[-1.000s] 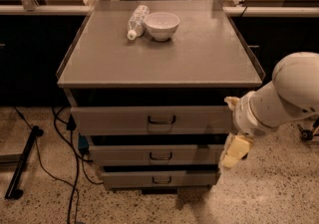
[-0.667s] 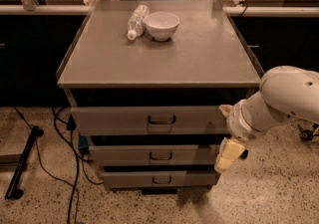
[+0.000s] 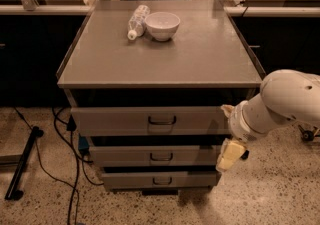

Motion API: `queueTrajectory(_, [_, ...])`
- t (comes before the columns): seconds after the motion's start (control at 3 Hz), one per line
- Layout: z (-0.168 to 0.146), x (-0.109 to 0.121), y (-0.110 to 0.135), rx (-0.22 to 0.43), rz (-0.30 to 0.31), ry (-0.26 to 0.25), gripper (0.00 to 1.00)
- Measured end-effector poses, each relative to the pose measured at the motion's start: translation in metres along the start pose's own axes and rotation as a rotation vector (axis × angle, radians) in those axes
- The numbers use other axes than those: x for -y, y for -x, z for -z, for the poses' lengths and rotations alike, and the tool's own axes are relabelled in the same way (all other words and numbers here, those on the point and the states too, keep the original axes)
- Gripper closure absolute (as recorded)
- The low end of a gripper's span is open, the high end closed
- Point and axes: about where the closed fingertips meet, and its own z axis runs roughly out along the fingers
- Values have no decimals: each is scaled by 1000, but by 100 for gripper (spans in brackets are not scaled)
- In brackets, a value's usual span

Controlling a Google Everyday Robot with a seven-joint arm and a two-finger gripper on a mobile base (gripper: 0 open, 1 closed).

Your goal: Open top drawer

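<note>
The top drawer (image 3: 115,120) is the widest of three grey metal drawers in a cabinet, with a small dark loop handle (image 3: 162,120) at its centre. Its front stands a little out from the cabinet, under a dark gap. My gripper (image 3: 227,149) hangs from the white arm (image 3: 280,101) at the right end of the drawer fronts, right of the handle and a little lower. One pale finger (image 3: 228,154) points down in front of the middle drawer (image 3: 125,156). It holds nothing that I can see.
A white bowl (image 3: 161,25) and a lying plastic bottle (image 3: 137,21) sit at the back of the cabinet top (image 3: 200,64). The bottom drawer (image 3: 130,180) is lowest. Black cables (image 3: 60,139) and a dark stand foot (image 3: 22,166) lie on the speckled floor at left.
My arm and gripper have moved a little left, toward the drawer fronts. The drawers have not visibly moved.
</note>
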Motion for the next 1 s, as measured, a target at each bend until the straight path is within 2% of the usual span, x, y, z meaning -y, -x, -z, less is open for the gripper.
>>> queueTrajectory(0.67, [-18,19,-4,-11,34,-95,0])
queueTrajectory(1.0, [-27,32,-4,-13,42,-114,0])
